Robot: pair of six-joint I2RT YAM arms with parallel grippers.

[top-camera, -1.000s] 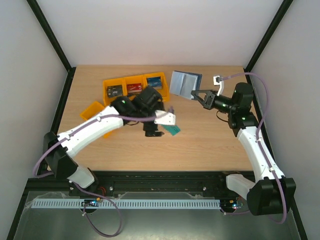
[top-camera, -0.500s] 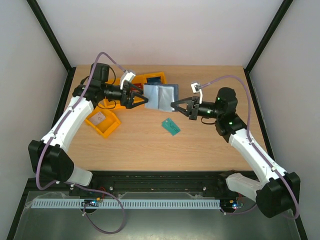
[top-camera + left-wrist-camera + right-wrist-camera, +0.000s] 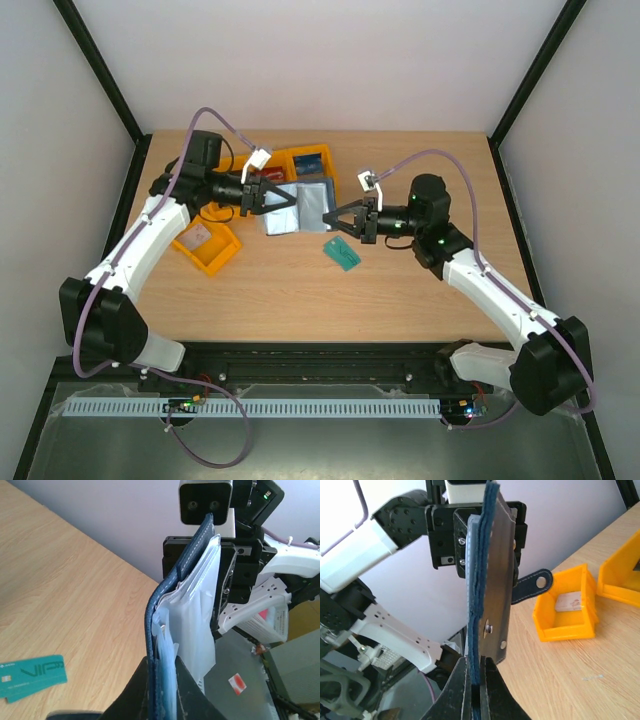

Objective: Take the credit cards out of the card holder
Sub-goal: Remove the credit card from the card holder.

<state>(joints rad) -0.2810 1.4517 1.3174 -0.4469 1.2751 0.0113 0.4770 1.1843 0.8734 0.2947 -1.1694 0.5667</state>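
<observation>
Currently the card holder [image 3: 305,203] is suspended above the tabletop [image 3: 400,290], stretched open between the two arms. The left claw [image 3: 270,196] is clenched on one edge of the holder. The right claw [image 3: 337,219] is clenched on the opposite edge. Both wrist views show the holder edge-on, pinched between that arm's fingers, with the navy cover on one side and, in the left view, the clear sleeves [image 3: 197,625] fanned beside it.

Progress assessment:
- One of the credit cards [image 3: 567,601], pale in colour, lies in an orange bin [image 3: 560,627] on the tabletop. This suggests that extraction is at least partly done.
- Two overlapping teal cards lie flat on the tabletop, below the holder and near the right claw. They touch neither claw.
- The sleeves appear pale and translucent. Whether any card is in them cannot be told from these views.

Remaining work, as judged: check each sleeve in turn. With both claws occupied in spreading the holder, one would have to release before it could draw out a card.
</observation>
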